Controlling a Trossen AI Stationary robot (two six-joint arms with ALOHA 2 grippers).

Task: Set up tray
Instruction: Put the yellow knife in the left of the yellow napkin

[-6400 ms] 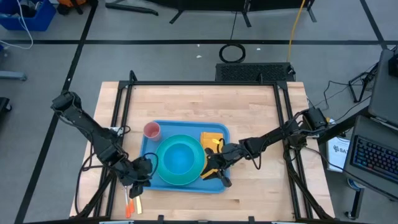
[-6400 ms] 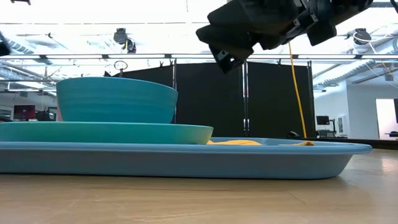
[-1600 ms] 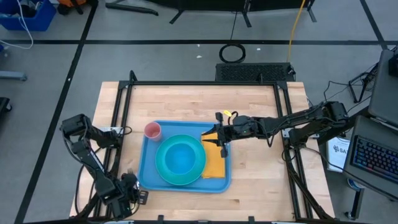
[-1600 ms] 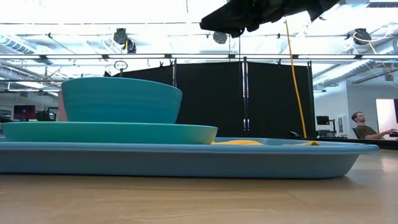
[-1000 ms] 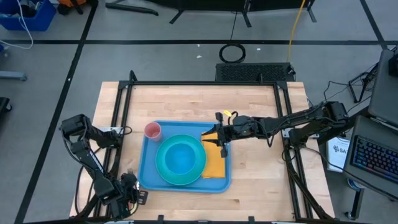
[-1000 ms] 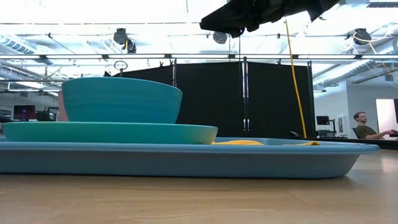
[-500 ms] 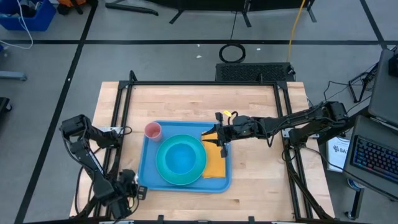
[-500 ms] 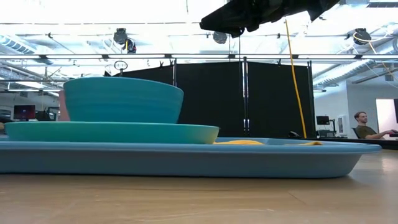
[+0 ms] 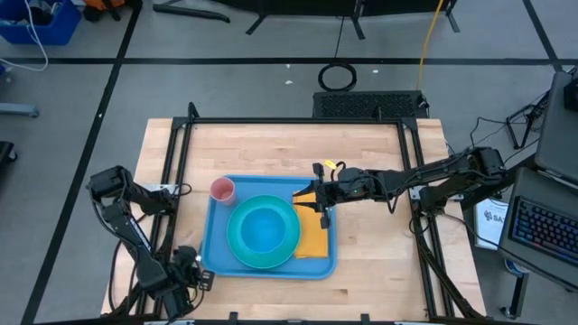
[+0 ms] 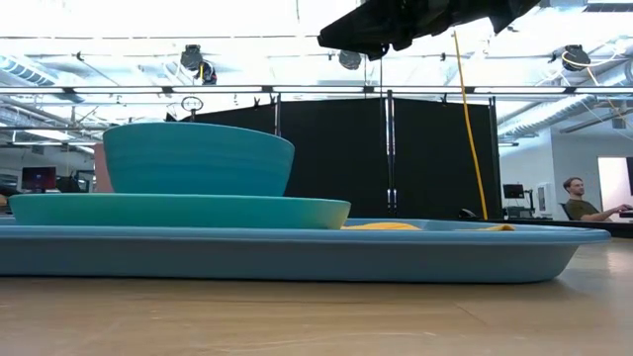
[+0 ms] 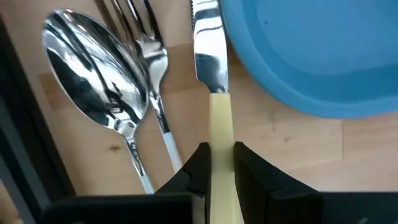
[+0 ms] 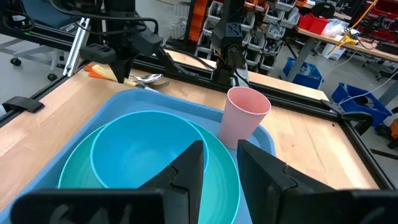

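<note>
A bowl (image 9: 261,227) is seen nested in a plate (image 9: 237,250), with a pink cup (image 9: 221,190) standing just beside them and a yellow napkin (image 9: 313,236) spread flat on the other side. Off past one corner, on the wooden table (image 9: 298,149), a spoon (image 11: 93,84), a fork (image 11: 144,56) and a yellow-handled knife (image 11: 209,59) are laid side by side. Far back in the room, a person (image 10: 579,201) is seated.
</note>
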